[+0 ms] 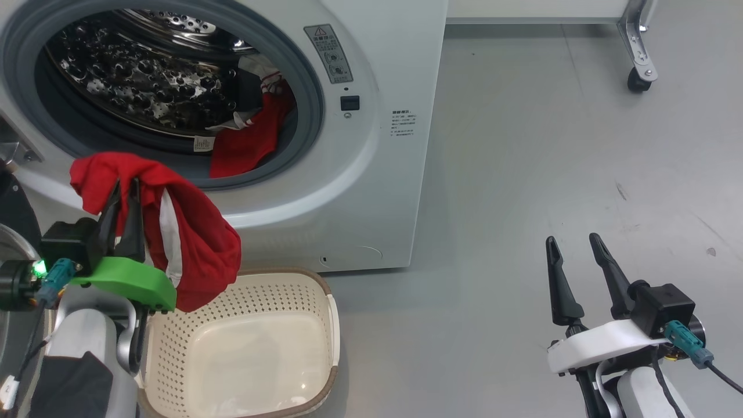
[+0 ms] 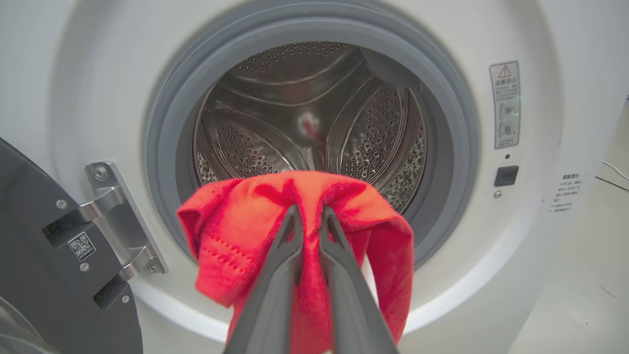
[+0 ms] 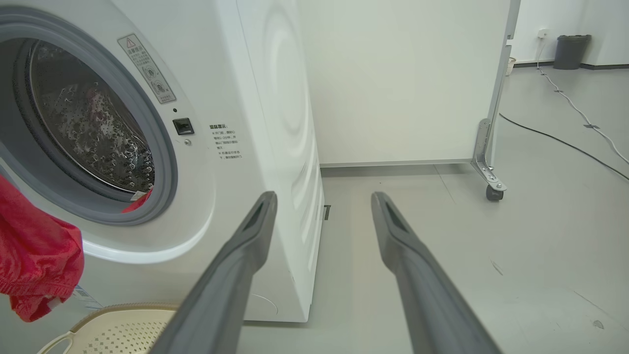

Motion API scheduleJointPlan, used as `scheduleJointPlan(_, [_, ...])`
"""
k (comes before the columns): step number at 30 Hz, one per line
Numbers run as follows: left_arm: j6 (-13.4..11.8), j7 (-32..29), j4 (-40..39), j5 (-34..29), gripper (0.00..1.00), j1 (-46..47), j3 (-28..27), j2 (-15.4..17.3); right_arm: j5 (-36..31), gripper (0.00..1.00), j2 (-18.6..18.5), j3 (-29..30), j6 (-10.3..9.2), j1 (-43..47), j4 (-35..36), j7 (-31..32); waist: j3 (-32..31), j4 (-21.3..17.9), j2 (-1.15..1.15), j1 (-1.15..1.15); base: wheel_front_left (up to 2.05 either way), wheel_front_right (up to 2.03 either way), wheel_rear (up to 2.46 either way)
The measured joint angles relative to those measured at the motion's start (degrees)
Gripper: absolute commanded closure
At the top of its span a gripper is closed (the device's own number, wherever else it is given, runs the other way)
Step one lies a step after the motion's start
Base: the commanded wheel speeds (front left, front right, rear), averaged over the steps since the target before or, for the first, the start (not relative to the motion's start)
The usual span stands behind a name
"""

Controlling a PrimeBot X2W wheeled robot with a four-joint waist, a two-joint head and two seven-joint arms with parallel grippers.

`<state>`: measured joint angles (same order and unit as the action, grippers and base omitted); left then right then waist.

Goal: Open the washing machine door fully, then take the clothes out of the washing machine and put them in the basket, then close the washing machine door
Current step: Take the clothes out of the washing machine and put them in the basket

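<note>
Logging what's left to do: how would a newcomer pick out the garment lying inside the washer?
Find the white washing machine and look into its round grey-rimmed opening. At the drum's lower right lies a red-and-white garment. Unlike the other red garment, pinched in the left gripper by the basket, nothing holds it.

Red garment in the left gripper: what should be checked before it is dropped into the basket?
1. Grip: left gripper shut on red garment: ok.
2. Garment wholly over basket: cannot tell; in the head view it overlaps only the upper left corner.
3. Basket upright, nothing in it: ok.
4. Other arm: right gripper open, away from basket: ok.
5. Access: washing machine door swung aside: ok.
6. Emptied washing machine: not ok; clothes remain inside.
</note>
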<state>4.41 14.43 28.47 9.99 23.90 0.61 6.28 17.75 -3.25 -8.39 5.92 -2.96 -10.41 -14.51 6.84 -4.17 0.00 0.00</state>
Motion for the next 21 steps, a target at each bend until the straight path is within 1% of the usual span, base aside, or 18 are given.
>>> scheduleJointPlan(5, [0.0,-0.3,0.6,-0.3,1.0,-1.6,1.1,0.0,-0.3,0.0,0.0,-0.2,0.02,0.0,0.5,0.0,1.4,-0.4,0.0,0.0,0.0,0.0,0.0])
scheduleJointPlan(14, [0.4,-4.0,1.2,-1.2,1.0,-2.7,2.9,0.0,-0.3,0.0,0.0,-0.5,0.08,-0.5,1.7,0.0,5.8,-1.4,0.0,0.0,0.0,0.0,0.0])
scheduleJointPlan(19, [0.4,-5.6,2.0,-3.3,1.0,-2.7,4.7,0.4,-0.7,0.0,0.1,-1.1,0.08,-1.9,2.4,0.0,8.4,-2.0,0.0,0.0,0.0,0.0,0.0])
scheduleJointPlan(21, [0.4,-6.1,2.3,-5.5,1.0,-2.7,5.9,1.0,-0.7,0.0,0.1,-1.2,0.08,-2.7,2.7,0.0,9.8,-2.4,0.0,0.0,0.0,0.0,0.0])
